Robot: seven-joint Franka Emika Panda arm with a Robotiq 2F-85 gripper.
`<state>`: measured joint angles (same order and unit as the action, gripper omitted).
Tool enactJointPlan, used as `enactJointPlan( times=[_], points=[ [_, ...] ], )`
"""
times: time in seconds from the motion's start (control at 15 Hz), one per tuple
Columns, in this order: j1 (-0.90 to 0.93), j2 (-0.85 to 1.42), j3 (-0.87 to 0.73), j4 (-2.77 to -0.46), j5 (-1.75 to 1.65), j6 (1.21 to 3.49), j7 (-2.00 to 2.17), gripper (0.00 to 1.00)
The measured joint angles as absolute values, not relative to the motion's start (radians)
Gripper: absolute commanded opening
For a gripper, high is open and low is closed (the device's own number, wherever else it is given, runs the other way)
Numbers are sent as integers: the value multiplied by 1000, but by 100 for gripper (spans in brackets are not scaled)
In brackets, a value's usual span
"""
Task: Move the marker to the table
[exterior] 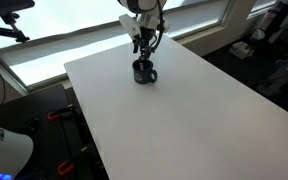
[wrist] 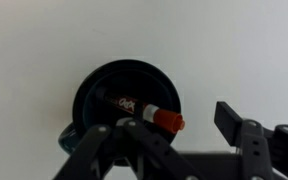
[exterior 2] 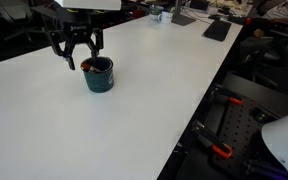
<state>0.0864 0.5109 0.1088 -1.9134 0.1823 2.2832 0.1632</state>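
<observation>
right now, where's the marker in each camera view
In an exterior view: the marker shows as a reddish tip at the mug's rim, upper left.
In an exterior view: too small to make out; only the mug shows, top centre.
Wrist view: the marker lies slanted inside the mug, red cap right of centre.
Shared landmark: the dark mug.
</observation>
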Motion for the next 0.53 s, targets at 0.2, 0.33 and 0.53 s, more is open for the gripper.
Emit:
enactJointPlan(
  times=[0.2,0.33,0.53],
  points=[
    [86,512,109,-1913,183,2282,163,92],
    [86,512,109,-1913,183,2282,163,99],
    [86,512,109,-1913,183,2282,163,100]
  ],
)
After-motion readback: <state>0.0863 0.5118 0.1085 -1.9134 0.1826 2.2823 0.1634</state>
